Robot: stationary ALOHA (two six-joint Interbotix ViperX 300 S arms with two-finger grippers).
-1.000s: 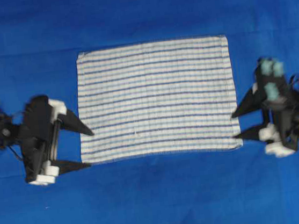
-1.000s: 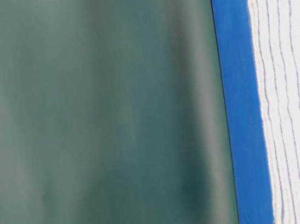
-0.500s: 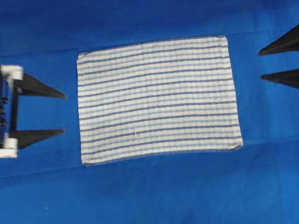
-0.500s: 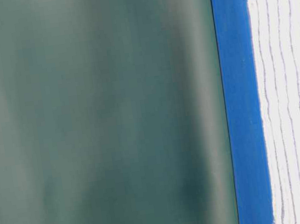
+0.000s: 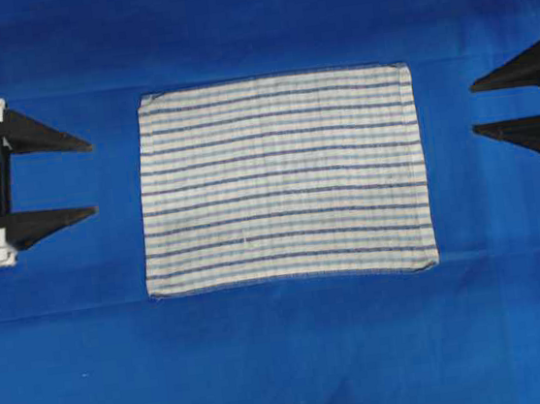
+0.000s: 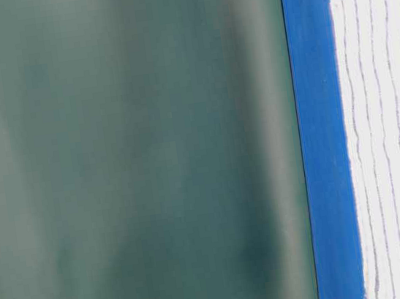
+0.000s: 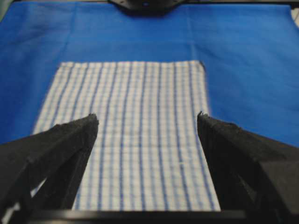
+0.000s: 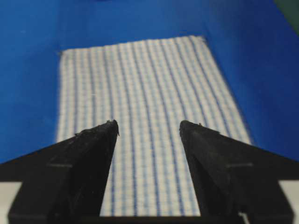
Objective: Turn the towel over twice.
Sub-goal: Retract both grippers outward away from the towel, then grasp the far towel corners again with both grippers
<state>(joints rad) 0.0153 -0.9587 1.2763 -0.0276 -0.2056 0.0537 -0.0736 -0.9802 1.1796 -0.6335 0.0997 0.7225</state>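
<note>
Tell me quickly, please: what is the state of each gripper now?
Left gripper: open, holding nothing, apart from the towel.
Right gripper: open, holding nothing, apart from the towel.

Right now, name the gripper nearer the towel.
Left, narrowly. The left gripper sits off the towel's left edge; the right gripper sits slightly farther off its right edge.

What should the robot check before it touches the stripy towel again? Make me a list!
1. Towel lies flat and spread out on the blue cloth: ok.
2. Left gripper is open and holds nothing: ok.
3. Right gripper is open and holds nothing: ok.
4. Both grippers are off the towel, one at each side: ok.
5. Nothing lies on top of the towel: ok.
6. Both flips are done: cannot tell.
</note>
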